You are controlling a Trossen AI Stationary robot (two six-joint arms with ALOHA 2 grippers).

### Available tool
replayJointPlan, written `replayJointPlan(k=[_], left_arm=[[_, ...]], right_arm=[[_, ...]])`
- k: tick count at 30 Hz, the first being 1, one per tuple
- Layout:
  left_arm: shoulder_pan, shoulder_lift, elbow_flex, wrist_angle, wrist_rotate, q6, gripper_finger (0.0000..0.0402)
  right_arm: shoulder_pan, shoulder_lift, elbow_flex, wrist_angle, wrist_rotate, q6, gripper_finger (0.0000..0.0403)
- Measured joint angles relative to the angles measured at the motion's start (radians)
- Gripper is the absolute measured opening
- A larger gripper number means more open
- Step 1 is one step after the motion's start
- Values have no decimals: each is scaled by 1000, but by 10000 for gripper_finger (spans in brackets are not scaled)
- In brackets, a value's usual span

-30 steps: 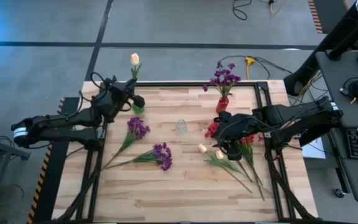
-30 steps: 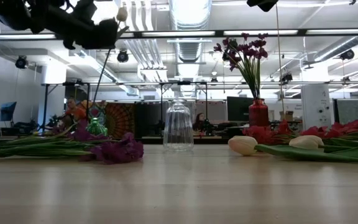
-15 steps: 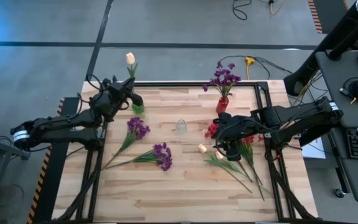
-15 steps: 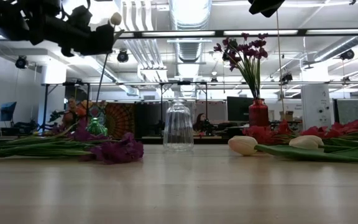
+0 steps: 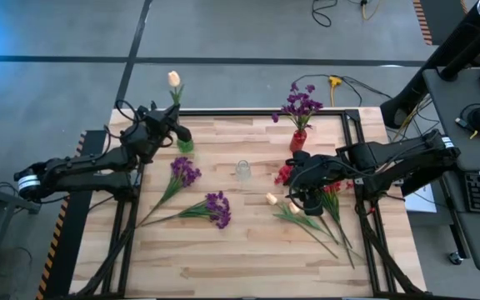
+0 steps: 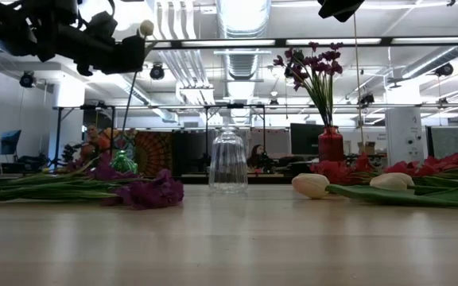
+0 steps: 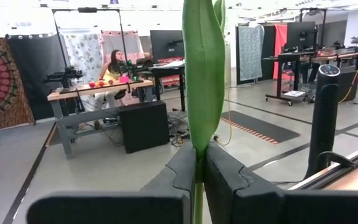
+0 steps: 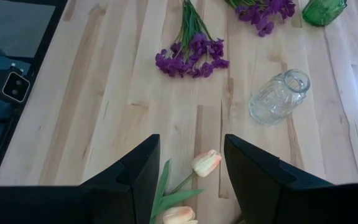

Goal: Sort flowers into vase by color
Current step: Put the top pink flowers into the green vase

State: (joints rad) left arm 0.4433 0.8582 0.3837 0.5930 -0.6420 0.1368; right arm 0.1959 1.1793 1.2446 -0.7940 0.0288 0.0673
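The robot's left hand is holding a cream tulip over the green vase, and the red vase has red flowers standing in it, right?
Not quite. The left hand does hold the cream-yellow tulip with its long green stem above the small green glass vase, but the small red vase holds purple blossom flowers, not red ones. The high view shows this.

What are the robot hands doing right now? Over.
Left gripper shut on tulip stem, above green vase. Right gripper open over tulips. Nothing in the way.
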Motion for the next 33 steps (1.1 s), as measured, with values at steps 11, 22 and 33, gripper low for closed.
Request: replayJointPlan(k=[11,22,33], left_arm=[[4,8,-31,67,-1,-4,2],[5,8,-73,126,-2,-4,2],[5,8,-72,124,-2,3,22]], right_arm=[[0,0,-1,0,0,3,171],[0,0,-1,1,0,3,171],[0,0,-1,15,0,3,171]])
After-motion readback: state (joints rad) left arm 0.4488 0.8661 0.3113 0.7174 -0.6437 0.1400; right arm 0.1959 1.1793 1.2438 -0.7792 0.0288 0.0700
